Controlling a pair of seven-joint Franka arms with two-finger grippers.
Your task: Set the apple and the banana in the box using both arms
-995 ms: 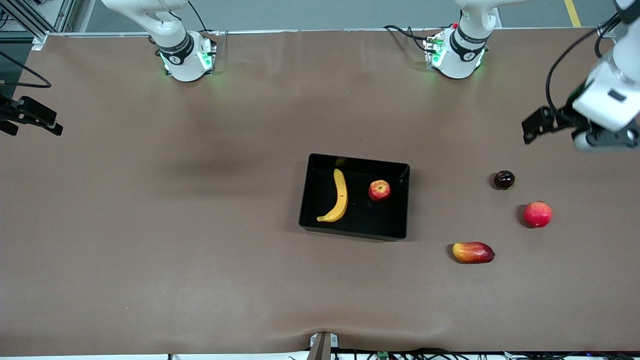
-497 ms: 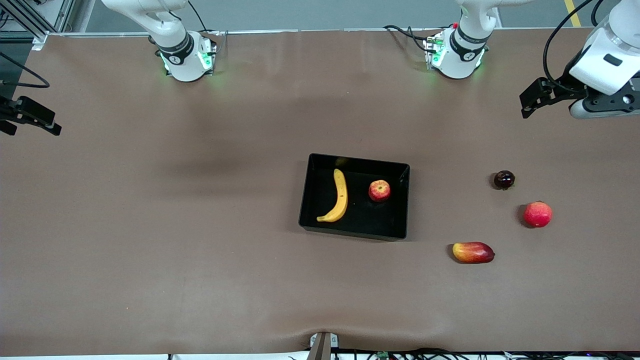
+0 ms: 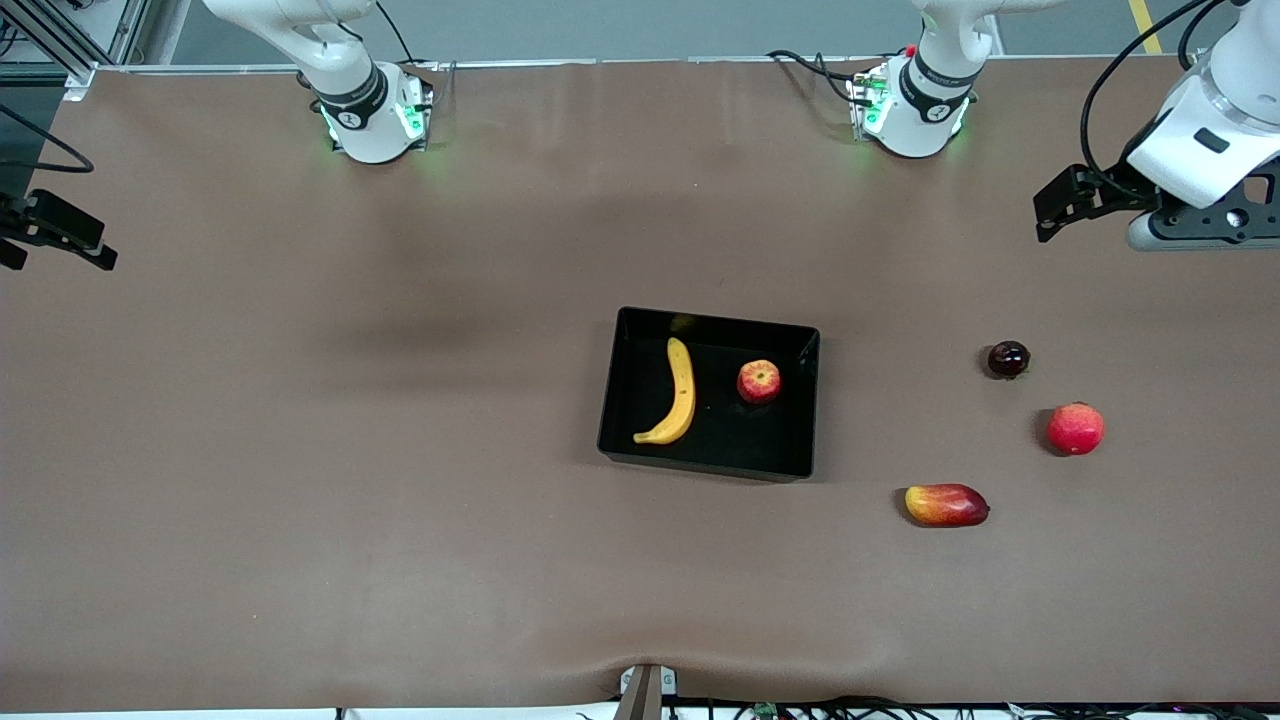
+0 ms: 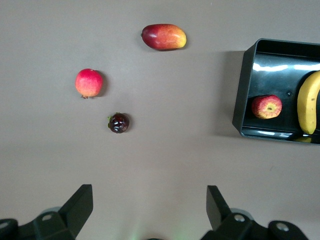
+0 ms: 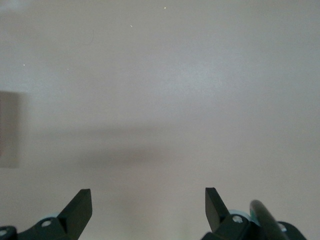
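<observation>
The black box stands mid-table. The yellow banana lies in it, and the small red apple lies in it too, apart from the banana, toward the left arm's end. The left wrist view also shows the box, apple and banana. My left gripper is open and empty, high over bare table at the left arm's end; its hand shows in the front view. My right gripper is open and empty over bare table at the right arm's end.
Three other fruits lie between the box and the left arm's end: a dark round fruit, a red-pink round fruit and a red-and-yellow mango-like fruit. A black part of the right hand shows at the front view's edge.
The left hand has moved toward the robots' side of the table, away from the loose fruits. The right hand has barely shifted. The fruits and box have not moved.
</observation>
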